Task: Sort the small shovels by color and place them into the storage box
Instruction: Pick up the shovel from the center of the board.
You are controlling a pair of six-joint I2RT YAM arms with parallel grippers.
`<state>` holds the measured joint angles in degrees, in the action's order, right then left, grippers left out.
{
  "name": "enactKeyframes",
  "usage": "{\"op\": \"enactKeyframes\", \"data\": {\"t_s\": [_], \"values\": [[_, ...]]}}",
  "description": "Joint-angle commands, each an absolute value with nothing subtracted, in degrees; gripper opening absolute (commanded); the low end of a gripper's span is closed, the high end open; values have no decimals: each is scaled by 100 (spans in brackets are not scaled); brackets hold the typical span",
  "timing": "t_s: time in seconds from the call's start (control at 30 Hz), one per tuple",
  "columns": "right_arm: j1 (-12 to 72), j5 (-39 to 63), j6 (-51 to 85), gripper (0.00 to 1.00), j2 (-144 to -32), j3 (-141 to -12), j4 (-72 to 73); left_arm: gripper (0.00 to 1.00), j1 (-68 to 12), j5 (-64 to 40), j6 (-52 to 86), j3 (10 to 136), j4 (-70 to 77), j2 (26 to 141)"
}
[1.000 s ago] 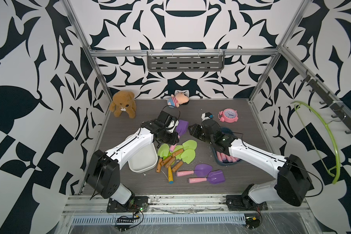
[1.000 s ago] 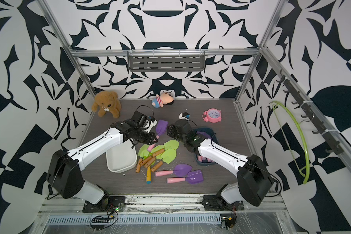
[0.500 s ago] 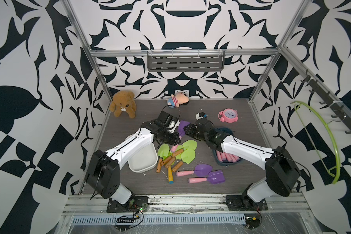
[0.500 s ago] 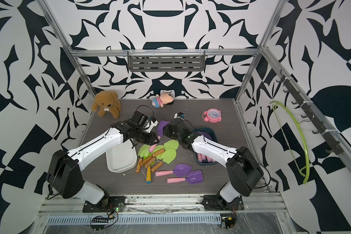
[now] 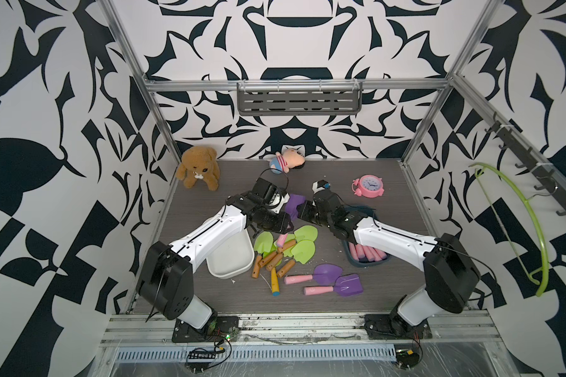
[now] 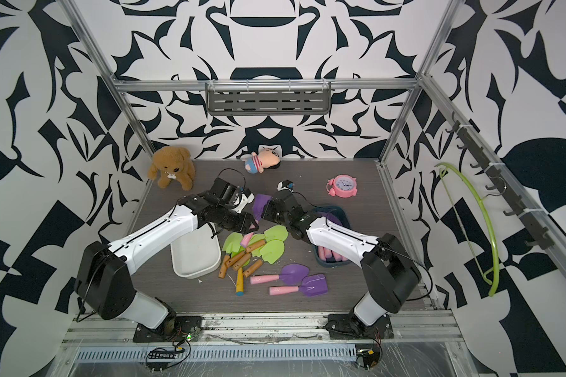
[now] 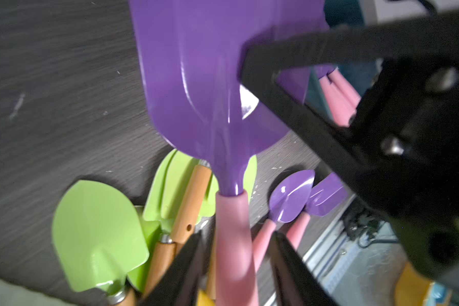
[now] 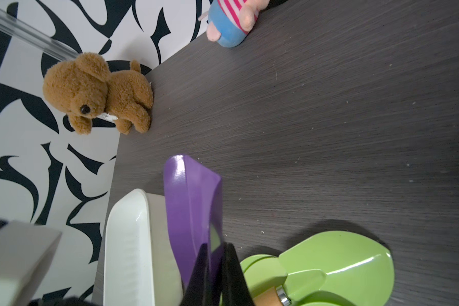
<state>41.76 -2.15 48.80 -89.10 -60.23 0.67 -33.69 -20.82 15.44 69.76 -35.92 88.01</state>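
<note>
In both top views I see only part of the purple shovel's blade and part of its pink handle; the left end effector (image 5: 287,225) and right end effector (image 5: 300,211) cover the rest. Behind the right end effector, the right arm (image 5: 392,240) hides most of the blue box (image 5: 368,263).

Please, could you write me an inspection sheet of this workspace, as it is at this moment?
Surface: dark grey wood-grain tabletop, few pale specks.
Job's things: purple-bladed, pink-handled shovel held aloft; lime-green, brown-handled shovels piled mid-table; two purple shovels lying nearer the front; pink handles in dark blue box; white box, no shovel seen inside.
Clutter: brown teddy bear, striped doll, pink alarm clock at the back.
Grippers: right gripper shut on the held blade; left gripper open around its handle, not touching.
Cables: black wires loose below the front rail.
Surroundings: black-and-white patterned walls, grey slotted shelf.
</note>
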Motion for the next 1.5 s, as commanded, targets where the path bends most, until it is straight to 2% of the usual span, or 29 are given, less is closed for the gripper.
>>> {"op": "enactKeyframes", "data": {"t_s": [0.0,0.07,0.2,0.3,0.5,0.77,0.83,0.97,1.03,1.1,1.13,1.17,1.27,1.47], "values": [[4230,-158,3694,0,-8376,-6302,-273,71,-3055,-2721,1395,6937,-3424,8542],[4219,120,3045,0,-8213,-6285,-465,77,-2808,-3143,1245,6913,-3360,8454],[4160,1352,1882,0,-8068,-6346,-879,78,-2240,-4350,941,6796,-3192,8286],[4135,2151,1246,0,-8076,-6521,-1385,74,-1995,-4903,356,6797,-3348,8179],[4128,3064,272,0,-8068,-6696,-1997,66,-1969,-5444,-1178,6960,-4232,8111],[4126,3424,-190,0,-8066,-6822,-2008,52,-2086,-5836,-2069,6971,-4849,8147],[4123,3490,-227,0,-8110,-6880,-2026,47,-2153,-5797,-2127,6996,-4904,8181],[4127,3620,-308,0,-8162,-6991,-2065,31,-2279,-5677,-2123,7013,-4910,8286],[4128,3633,-357,0,-8142,-7004,-2065,19,-2302,-5656,-2115,7031,-4921,8340],[4115,3632,-410,0,-8114,-6997,-2065,2,-2310,-5659,-2060,7063,-4921,8378],[4113,3598,-422,0,-8103,-6998,-2088,0,-2312,-5645,-2020,7085,-4920,8385],[4109,3481,-417,3,-8074,-6997,-2158,0,-2312,-5638,-1961,7115,-4911,8398],[4097,2843,-368,22,-7922,-6981,-2444,0,-2311,-5319,-1473,7137,-4718,8367],[4104,1715,-177,34,-7852,-7087,-3540,0,-2305,-4223,-270,7110,-4191,8443]]}}
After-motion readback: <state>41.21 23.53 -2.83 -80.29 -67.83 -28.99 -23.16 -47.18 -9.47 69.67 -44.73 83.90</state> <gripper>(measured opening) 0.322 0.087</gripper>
